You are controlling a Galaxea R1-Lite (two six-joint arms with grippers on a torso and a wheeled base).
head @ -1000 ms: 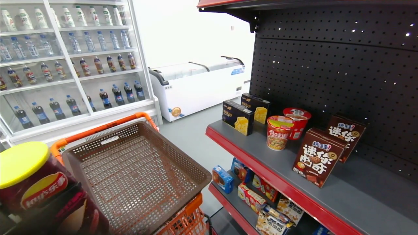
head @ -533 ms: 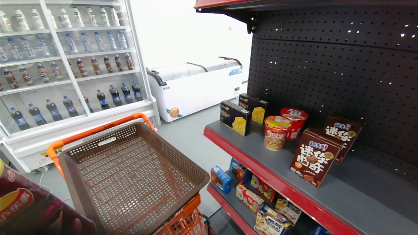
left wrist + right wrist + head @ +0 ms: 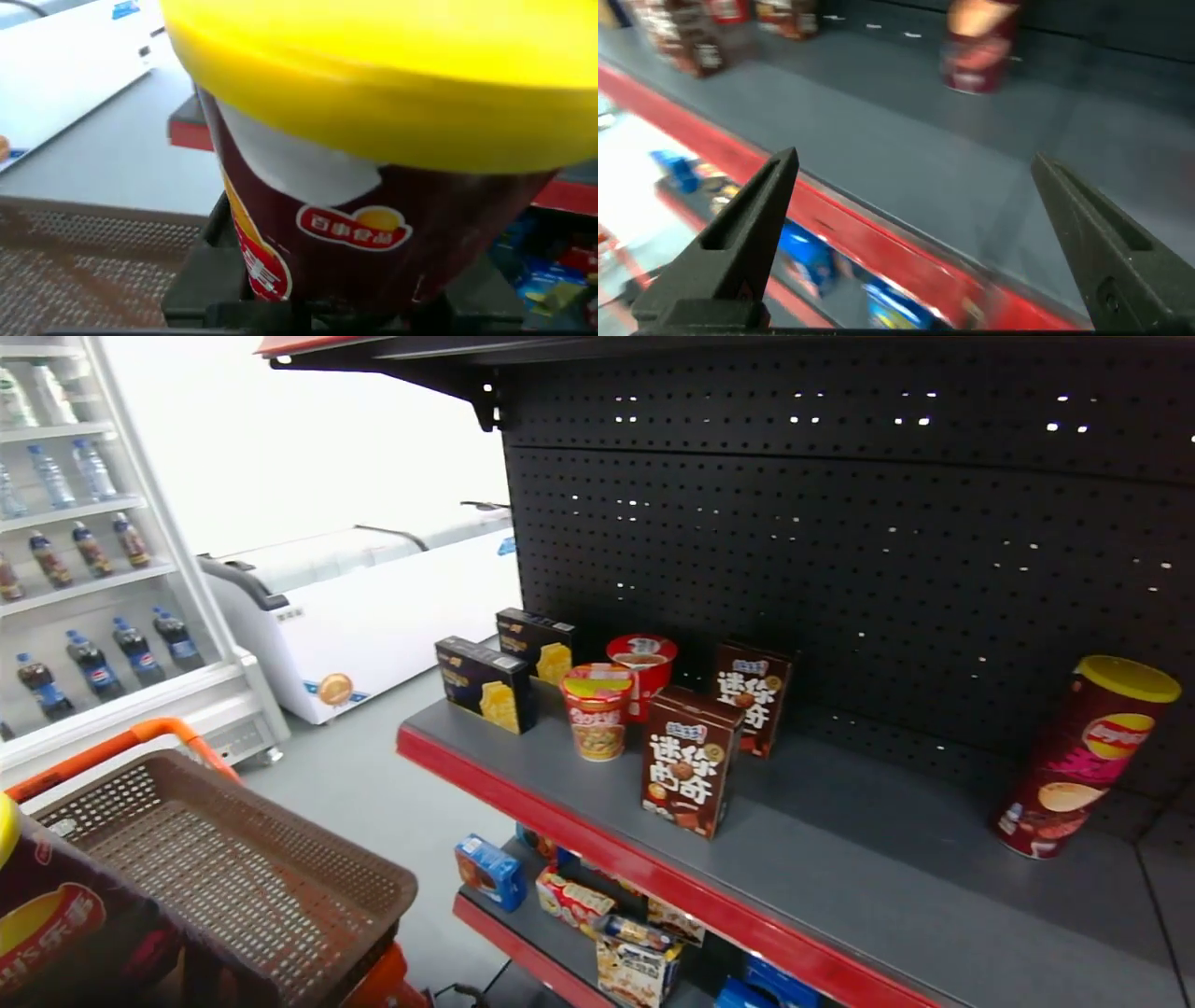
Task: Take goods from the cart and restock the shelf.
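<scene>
- My left gripper (image 3: 346,303) is clamped around the lower body of a chip can (image 3: 327,224), a dark red tube with a yellow lid. It sits low at my left side.
- The can is beside the near edge of the brown basket (image 3: 215,859) on the orange cart (image 3: 121,742), well apart from the shelf (image 3: 840,859) it is meant for.
- My right gripper (image 3: 913,168) hangs with its jaws spread wide and nothing between them, above the shelf's red front edge.
- A matching can (image 3: 1083,756) already stands upright at the far right of the grey shelf. The brown biscuit boxes (image 3: 686,765) and cup noodles (image 3: 596,711) stand further left, with bare shelf between them and the can.
- I judge the can light and stiff, most likely a thin card tube that would dent under a hard squeeze.
- Its printed skin looks smooth, so it may slip through a loose hold.
- The best hold is around the round body, as my left gripper has it now. The lid is a poor place to hold, since it looks like a press-on cap that could come off.
- The can is tall on a narrow base, so it will tip easily. It should go down flat and upright, and the grip should not loosen until the base rests fully on the shelf.
</scene>
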